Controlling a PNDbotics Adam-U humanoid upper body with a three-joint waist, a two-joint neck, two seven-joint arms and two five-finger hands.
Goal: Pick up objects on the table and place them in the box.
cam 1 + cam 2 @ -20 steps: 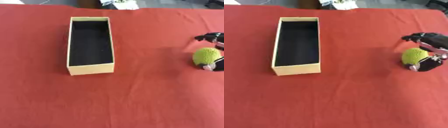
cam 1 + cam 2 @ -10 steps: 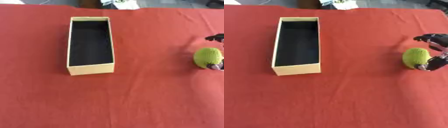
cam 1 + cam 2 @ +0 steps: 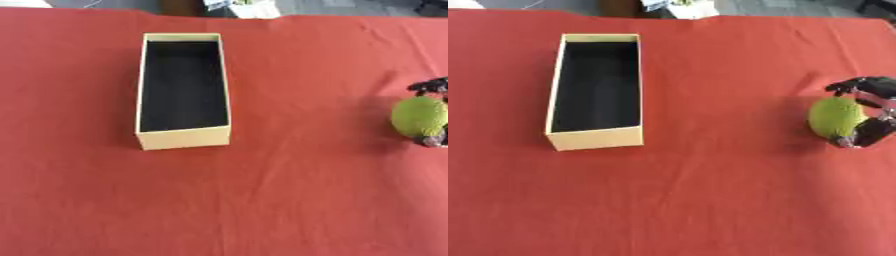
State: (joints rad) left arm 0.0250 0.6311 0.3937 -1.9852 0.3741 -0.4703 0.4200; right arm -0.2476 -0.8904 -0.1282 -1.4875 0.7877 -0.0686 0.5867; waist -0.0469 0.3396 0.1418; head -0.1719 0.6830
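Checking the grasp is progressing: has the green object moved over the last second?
Yes, slightly: the green object, held in the right hand, has drifted rightward, farther from the box.

the table cloth (image 3: 710, 190) is plain red. the box (image 3: 597, 138) is pale tan outside, black inside. the round object (image 3: 836, 117) is yellow-green, the right hand (image 3: 874, 131) black.
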